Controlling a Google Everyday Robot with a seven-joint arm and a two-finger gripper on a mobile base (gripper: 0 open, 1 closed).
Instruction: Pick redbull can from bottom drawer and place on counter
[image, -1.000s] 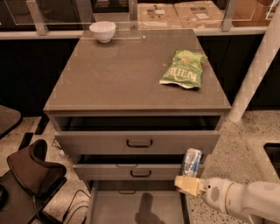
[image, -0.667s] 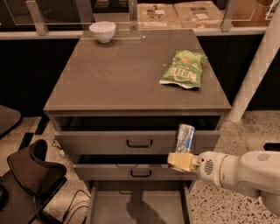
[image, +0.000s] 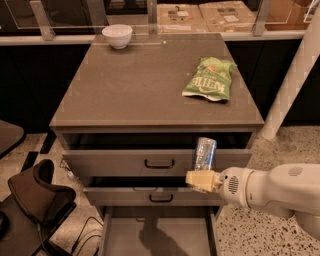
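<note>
Before the upper drawer fronts, your gripper clamps the base of the can, which is upright just below the counter edge. Beneath, the bottom drawer stands open. Bare counter lies left of the bag; its lettering and the can's are unreadable.

The flat grey-brown matte counter surface carries a small white bowl near its far left corner and a green crinkled snack bag towards its right edge, well apart. The gripper hangs below its front edge, clasping the slim redbull can.
</note>
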